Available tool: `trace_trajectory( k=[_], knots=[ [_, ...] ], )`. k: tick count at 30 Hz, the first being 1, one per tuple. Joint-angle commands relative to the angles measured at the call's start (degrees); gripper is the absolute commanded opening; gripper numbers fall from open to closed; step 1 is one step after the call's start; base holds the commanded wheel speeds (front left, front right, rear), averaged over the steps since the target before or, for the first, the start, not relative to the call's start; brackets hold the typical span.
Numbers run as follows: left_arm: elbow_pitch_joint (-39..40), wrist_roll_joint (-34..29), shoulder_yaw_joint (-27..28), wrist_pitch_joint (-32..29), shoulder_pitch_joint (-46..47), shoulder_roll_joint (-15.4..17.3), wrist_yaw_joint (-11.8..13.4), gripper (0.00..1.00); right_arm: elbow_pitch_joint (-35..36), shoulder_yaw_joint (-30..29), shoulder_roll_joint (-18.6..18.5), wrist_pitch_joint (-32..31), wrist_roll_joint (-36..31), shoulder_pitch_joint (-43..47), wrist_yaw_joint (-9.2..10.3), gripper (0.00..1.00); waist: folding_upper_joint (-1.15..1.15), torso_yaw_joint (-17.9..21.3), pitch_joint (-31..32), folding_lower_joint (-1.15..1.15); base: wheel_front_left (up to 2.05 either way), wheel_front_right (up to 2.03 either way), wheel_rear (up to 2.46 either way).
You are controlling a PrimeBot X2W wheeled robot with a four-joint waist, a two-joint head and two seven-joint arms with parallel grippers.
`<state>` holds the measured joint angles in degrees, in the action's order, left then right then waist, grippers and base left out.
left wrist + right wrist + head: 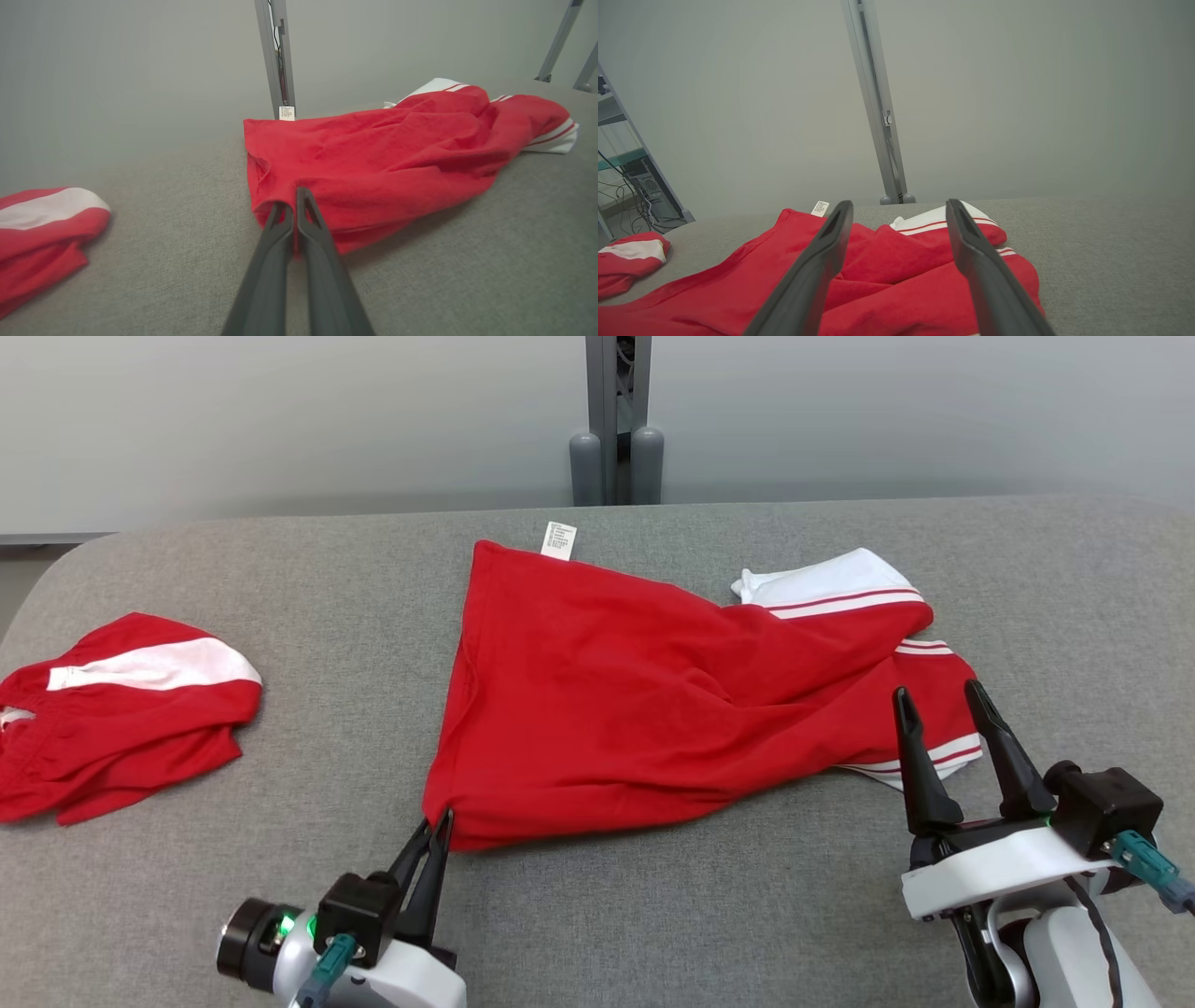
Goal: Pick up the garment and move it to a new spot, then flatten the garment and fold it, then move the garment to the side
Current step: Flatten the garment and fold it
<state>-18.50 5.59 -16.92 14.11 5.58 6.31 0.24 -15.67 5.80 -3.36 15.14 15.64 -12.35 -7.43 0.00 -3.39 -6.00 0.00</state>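
Surface: a grey woven fabric-covered table (653,915) runs from the 6 o'clock edge of the head view out toward 12, and its far left corner is rounded.
Task garment: a red knit garment with white striped sleeves (635,709) lies rumpled at the centre of the table. One hem corner points to 7 o'clock, the sleeves bunch toward 2 o'clock, and a small white care label (558,540) sits at the far edge.
Other cloth: a second red garment with a white band (121,709) lies heaped at 9 o'clock, well apart.
Room: a grey metal post (616,420) stands at 12 o'clock behind the table, against a plain pale wall (280,420). The right wrist view shows a shelf with cables (630,186) at 9 o'clock.
Left arm: low at 7 o'clock. The left gripper (437,821) is clenched on the garment's near hem corner, fingers pressed together and pointing to 1 o'clock.
Right arm: at 4 o'clock. The right gripper (938,691) is released, its fingers spread wide over the near striped sleeve and holding nothing.
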Motion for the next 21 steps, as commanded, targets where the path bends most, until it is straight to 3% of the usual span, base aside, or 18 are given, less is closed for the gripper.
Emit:
trace_trajectory(
  k=[1, 2, 3, 4, 13, 21],
  knots=[
    [-1.0, 0.2, -0.1, -0.5, -0.6, 0.2, -0.2, 0.0, -0.2, -0.2, 0.0, 0.0, -0.1, 0.4, -0.11, 1.0, 0.0, 0.1, 0.2, 0.0, 0.0, 0.0, 0.0],
    [-1.7, 0.8, 0.0, -1.0, -0.7, 0.0, -0.2, 0.31, -0.4, -0.2, 0.0, 0.0, -0.1, 0.4, -0.11, 1.0, 0.0, 0.2, 0.3, 0.0, 0.0, 0.0, 0.0],
    [-2.2, 1.1, 0.0, -1.5, -0.9, -0.1, -0.2, 0.48, -0.5, -0.2, 0.0, 0.0, -0.1, 0.5, -0.11, 1.0, 0.0, 0.2, 0.4, 0.0, 0.0, 0.0, 0.0],
    [-2.6, 1.1, 0.0, -1.8, -1.0, 0.0, 0.0, 1.0, -0.6, -0.2, 0.0, 0.0, -0.1, 0.5, -0.11, 1.0, 0.0, 0.2, 0.5, 0.0, 0.0, 0.0, 0.0],
    [-0.9, 2.7, 4.0, -0.2, 0.4, -0.2, 4.7, 1.0, -0.9, -0.7, 0.1, 0.0, -0.6, 0.8, -0.11, 1.0, 0.0, 0.8, 1.3, 0.0, 0.0, 0.0, 0.0],
    [8.1, 1.8, 8.4, 1.0, 2.3, -1.0, 8.5, 1.0, 0.2, -0.8, -0.7, 0.0, -2.1, -0.3, -0.11, 1.0, 0.0, 2.8, 0.9, 0.0, 0.0, 0.0, 0.0]
  ],
)
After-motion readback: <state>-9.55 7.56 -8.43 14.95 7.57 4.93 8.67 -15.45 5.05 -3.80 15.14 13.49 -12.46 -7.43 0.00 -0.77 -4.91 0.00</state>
